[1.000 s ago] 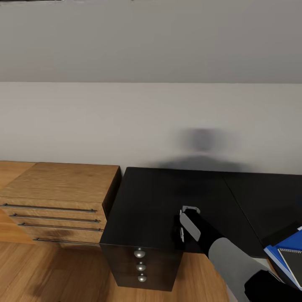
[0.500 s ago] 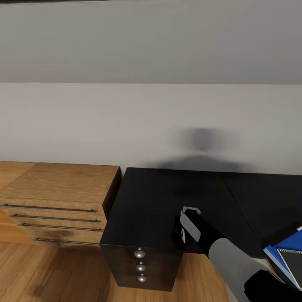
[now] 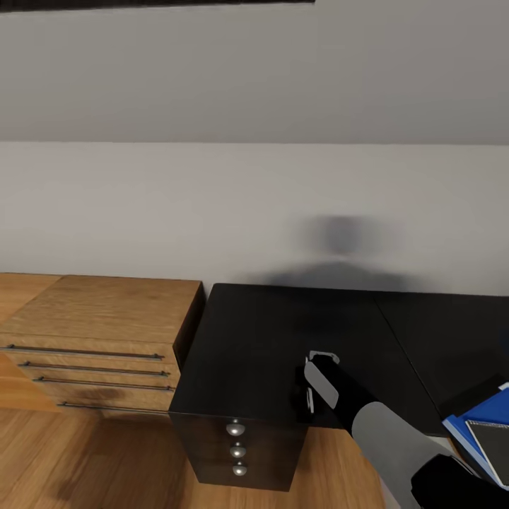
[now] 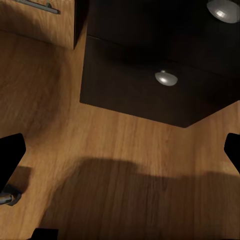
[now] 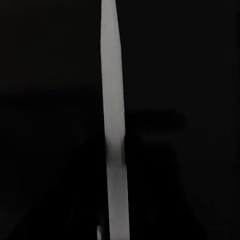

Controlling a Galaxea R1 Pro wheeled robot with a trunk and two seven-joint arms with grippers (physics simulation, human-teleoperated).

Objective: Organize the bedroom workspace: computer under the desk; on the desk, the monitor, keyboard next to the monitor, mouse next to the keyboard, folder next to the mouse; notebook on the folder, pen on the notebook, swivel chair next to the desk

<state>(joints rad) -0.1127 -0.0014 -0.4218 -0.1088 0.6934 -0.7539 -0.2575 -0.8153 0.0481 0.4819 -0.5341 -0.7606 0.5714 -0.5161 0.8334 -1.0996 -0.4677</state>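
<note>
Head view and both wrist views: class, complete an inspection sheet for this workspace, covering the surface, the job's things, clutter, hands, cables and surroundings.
Surface: desk, glossy black top, drawers with silver knobs.
Job's things: blue folder at the right edge, dark notebook on it; what supports them is unclear.
Clutter: nothing seen.
Hands: right hand over the desk's front edge, grip cannot be told; left hand open, empty, above the floor.
Cables: nothing seen.
Surroundings: wooden chest beside the desk, wood floor, plain wall.
</note>
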